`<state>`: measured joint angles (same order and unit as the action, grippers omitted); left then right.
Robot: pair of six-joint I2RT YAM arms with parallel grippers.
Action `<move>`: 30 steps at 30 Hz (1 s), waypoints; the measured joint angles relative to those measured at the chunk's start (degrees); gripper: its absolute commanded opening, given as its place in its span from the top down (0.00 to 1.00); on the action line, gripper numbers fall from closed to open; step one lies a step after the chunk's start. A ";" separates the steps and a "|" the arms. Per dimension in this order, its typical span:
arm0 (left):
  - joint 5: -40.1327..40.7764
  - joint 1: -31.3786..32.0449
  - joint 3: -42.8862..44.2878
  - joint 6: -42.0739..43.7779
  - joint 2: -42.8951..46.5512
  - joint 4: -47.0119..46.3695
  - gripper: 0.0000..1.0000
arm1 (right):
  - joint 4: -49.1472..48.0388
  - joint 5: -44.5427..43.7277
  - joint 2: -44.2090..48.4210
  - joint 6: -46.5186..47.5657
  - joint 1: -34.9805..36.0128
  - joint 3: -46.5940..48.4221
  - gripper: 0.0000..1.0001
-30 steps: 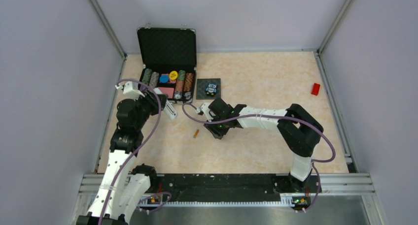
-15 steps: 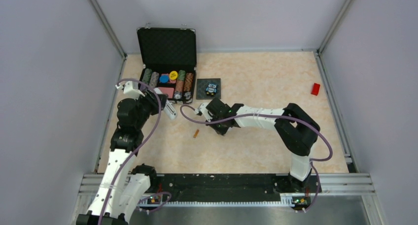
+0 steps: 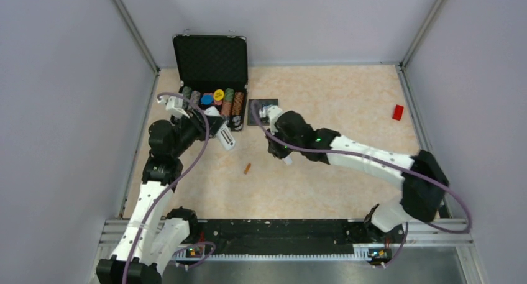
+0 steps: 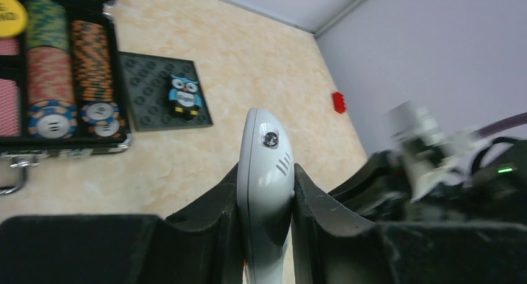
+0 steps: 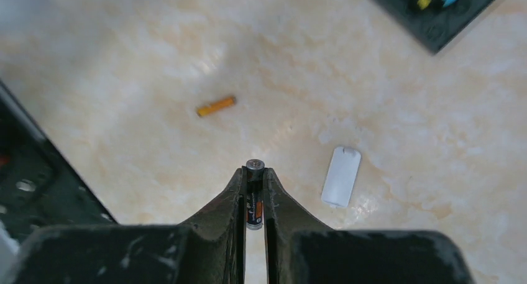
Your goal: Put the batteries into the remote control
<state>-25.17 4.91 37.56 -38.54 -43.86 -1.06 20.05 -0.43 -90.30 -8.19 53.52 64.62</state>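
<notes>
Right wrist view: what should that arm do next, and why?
Probably carry the dark battery across to the remote control: the right fingers are shut on it, the left fingers grip the remote, and a white cover lies on the table.

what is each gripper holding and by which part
Left gripper: the remote control, clamped across its sides, one end sticking out. Right gripper: the dark battery, pinched along its body, metal tip poking past the fingertips.
</notes>
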 measured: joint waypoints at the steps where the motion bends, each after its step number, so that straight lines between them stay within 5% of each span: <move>1: -2.10 0.00 0.00 -0.68 -0.79 -1.40 1.00 | -1.57 -0.04 4.07 -1.53 0.00 -0.68 0.92; 9: -8.20 1.68 1.42 -7.41 -6.60 -2.67 1.00 | -16.06 -2.21 22.91 -12.31 0.83 -0.90 0.91; 30: -10.58 4.11 6.95 -21.20 -14.14 8.92 1.00 | -20.11 -9.60 9.73 -18.58 9.68 3.04 0.90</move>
<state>-35.75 9.02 44.51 -59.75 -58.00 7.86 -0.05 -10.02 -80.58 -26.76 63.20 67.66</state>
